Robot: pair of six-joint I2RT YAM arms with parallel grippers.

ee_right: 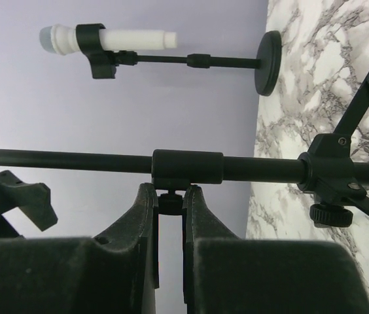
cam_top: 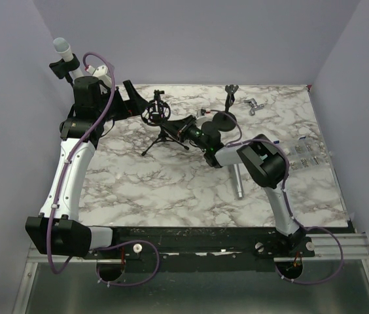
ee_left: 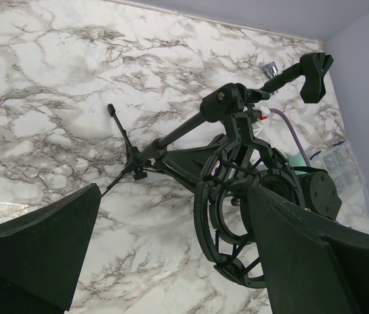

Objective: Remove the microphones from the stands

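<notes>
Bright, even, diffuse light; faint shadows; left gripper (ee_left: 173,193) perhaps slightly blurred.

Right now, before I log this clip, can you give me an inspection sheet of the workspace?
Surface: white marble-patterned table.
Job's things: white microphone clipped in its round-base stand, far left; tripod stand with shock mount, mid-table.
Clutter: silver cylinder lying flat, second clip stand, clear boxes, small metal part.
Grippers: left gripper open beside the shock mount; right gripper shut on the tripod stand's clamp knob.
Cables: purple cables looped along both arms.
Surroundings: lilac walls.
</notes>
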